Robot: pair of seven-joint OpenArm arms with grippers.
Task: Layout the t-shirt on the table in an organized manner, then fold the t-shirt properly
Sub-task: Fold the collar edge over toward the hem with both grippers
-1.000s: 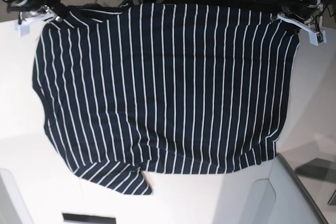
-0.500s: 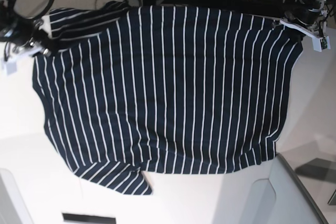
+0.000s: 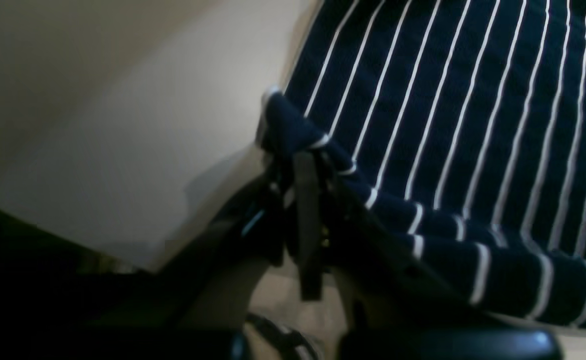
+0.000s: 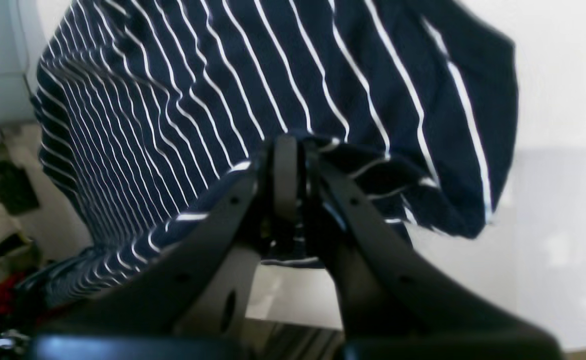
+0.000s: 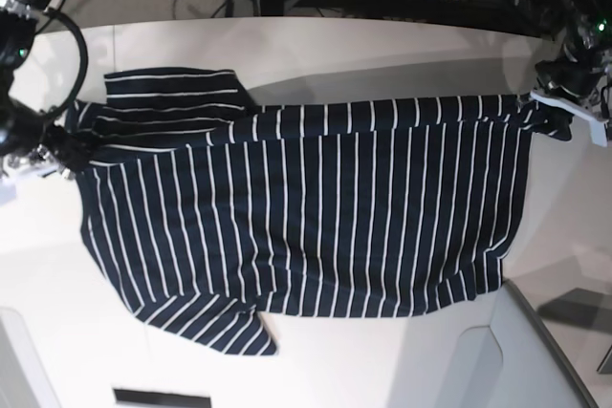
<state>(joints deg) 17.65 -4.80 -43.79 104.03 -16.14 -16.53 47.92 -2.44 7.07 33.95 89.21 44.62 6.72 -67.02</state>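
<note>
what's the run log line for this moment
phase: folding far edge toward near side | left gripper: shut on t-shirt corner | right gripper: shut on opposite corner | table: far strip bare

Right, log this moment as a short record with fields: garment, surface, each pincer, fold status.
garment: t-shirt, dark navy with thin white stripes, spread wide, far edge lifted at both corners
surface: table, white, bare strip showing beyond the shirt's far edge
left pincer: shut on one far corner of the shirt
right pincer: shut on the opposite far corner
sleeve: one lies flat on the table by the right pincer's side, another at the near edge
fold status: no completed fold visible
</note>
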